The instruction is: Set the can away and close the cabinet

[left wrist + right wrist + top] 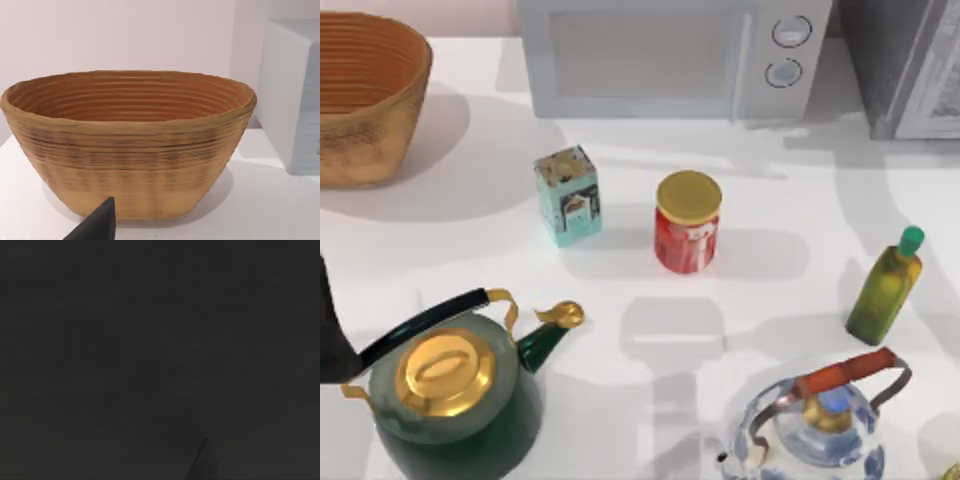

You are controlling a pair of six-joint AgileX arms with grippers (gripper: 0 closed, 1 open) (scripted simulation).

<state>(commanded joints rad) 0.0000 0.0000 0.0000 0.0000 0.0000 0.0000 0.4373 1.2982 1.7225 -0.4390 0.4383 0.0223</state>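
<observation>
White tabletop (790, 215) held, left to right: one basket (360, 95), one green kettle (450, 395), one carton (568, 195), one red can (687, 222) upright mid-table, one patterned kettle (820, 425), one bottle (886, 285). Can't tell either gripper's opening; the right wrist view was dark. The cabinet (905, 65) sat back-right, so the right arm looked nearer.

the top view is bright and even, with soft grey shadows falling on the white table (790, 200) right of the can (687, 221) and basket (365, 95). the right wrist view is dark, perhaps blocked.
</observation>
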